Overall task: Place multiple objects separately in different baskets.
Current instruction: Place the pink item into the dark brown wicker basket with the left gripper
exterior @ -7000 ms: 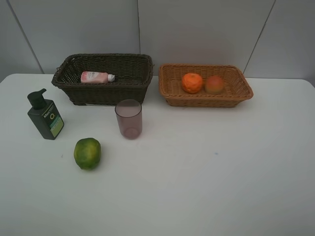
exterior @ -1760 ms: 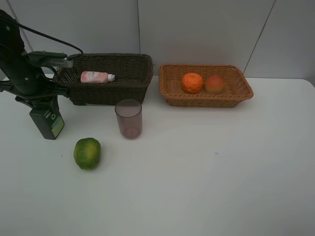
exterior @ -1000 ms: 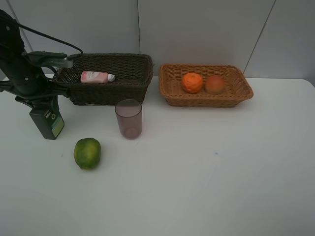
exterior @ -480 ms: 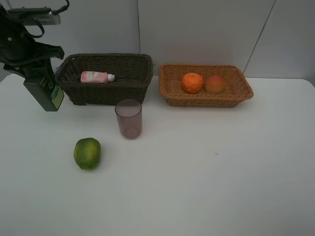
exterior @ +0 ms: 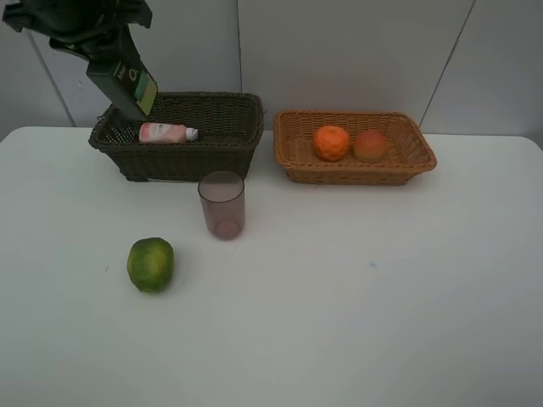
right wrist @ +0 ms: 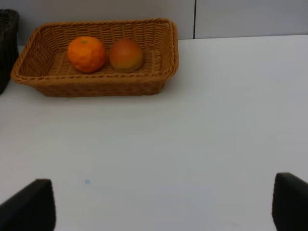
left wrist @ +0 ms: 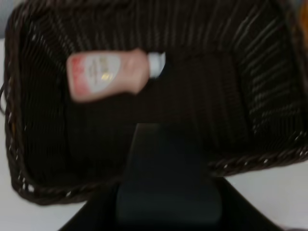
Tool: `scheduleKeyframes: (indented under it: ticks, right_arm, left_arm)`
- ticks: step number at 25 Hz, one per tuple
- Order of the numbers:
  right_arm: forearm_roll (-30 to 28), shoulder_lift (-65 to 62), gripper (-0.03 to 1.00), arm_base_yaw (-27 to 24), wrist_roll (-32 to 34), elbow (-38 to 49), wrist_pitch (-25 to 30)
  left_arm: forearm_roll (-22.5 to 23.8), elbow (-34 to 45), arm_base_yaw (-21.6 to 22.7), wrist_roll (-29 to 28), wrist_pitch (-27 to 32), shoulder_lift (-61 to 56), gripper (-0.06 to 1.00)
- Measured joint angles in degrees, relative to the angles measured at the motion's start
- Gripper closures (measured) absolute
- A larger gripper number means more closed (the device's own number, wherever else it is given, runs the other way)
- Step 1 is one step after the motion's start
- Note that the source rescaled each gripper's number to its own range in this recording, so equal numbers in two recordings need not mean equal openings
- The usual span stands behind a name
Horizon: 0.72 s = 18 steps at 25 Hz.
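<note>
My left gripper [exterior: 89,47] is shut on the dark green pump bottle [exterior: 127,80], which hangs tilted in the air above the left end of the dark brown basket [exterior: 182,161]. A pink tube [exterior: 167,132] lies inside that basket. The left wrist view looks down on the pink tube [left wrist: 108,73], with the blurred bottle [left wrist: 166,178] in front. The tan basket [exterior: 352,176] holds an orange [exterior: 331,142] and a peach-like fruit [exterior: 370,146]. A mauve cup [exterior: 222,205] and a green citrus [exterior: 151,264] stand on the table. My right gripper [right wrist: 161,207] is open above bare table.
The white table [exterior: 382,297] stretches to a grey panelled wall behind both baskets. In the right wrist view the tan basket [right wrist: 96,89] lies ahead with the orange [right wrist: 86,54] and the fruit [right wrist: 126,55]; a corner of the dark basket [right wrist: 7,29] shows beside it.
My left gripper has lifted the pump bottle off the table and carried it up and to the right, over the dark basket's left end. Everything else is still.
</note>
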Motion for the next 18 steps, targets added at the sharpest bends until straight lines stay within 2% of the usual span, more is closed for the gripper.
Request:
scheduleKeyframes:
  ticks: [7, 18]
  right_arm:
    - [0.0, 0.0, 0.01, 0.0, 0.0, 0.0, 0.0]
    - [0.0, 0.0, 0.01, 0.0, 0.0, 0.0, 0.0]
  left_arm:
    - [-0.1, 0.0, -2.6, 0.1, -10.5, 3.1, 0.49]
    - [-0.2, 0.0, -4.3, 0.2, -26.2, 18.7, 0.49]
